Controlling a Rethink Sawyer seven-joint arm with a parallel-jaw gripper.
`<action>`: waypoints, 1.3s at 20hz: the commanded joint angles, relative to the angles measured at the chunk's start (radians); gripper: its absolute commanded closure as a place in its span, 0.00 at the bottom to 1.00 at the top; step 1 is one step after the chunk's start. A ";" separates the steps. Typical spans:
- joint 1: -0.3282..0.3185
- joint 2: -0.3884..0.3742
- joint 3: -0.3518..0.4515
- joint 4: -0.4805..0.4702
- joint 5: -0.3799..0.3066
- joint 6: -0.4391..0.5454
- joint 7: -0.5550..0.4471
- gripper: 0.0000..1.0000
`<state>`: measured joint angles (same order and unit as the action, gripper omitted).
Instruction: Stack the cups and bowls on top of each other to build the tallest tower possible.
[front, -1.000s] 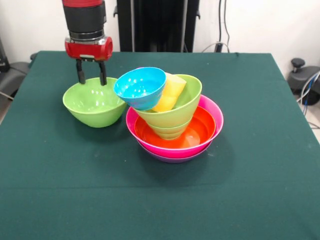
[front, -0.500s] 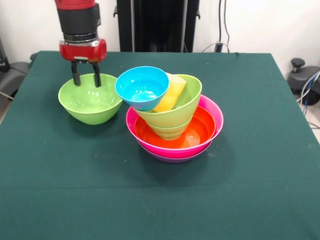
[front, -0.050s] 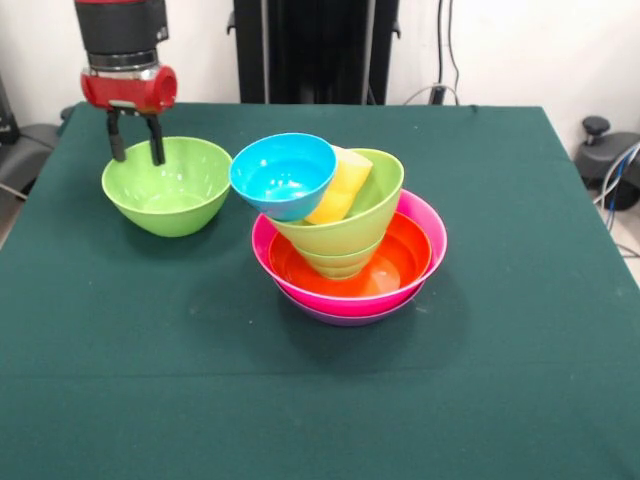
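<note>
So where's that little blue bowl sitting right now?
In the front view the blue bowl leans tilted on the left side of the tower, against the yellow cup, just right of the lone green bowl.

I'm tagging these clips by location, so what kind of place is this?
Probably a robotics lab or test room: a table draped in green cloth, a red and black robot arm over it, and loose cables beside a plain white wall.

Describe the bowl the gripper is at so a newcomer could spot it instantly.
Start from the colourful tower in the middle of the green table. To its left in the front view a lime green bowl stands by itself, upright and empty, with the gripper at its far rim. The other green bowls are nested in the tower.
</note>
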<state>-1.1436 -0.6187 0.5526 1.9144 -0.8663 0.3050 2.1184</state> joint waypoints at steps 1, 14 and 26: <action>0.022 -0.064 0.098 0.032 0.036 0.126 -0.186 0.00; 0.070 0.011 0.032 -0.029 -0.052 0.072 -0.127 0.00; 0.052 0.162 0.003 -0.124 -0.149 0.007 -0.134 0.00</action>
<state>-1.1158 -0.5654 0.5888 1.8831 -0.9110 0.3168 2.1184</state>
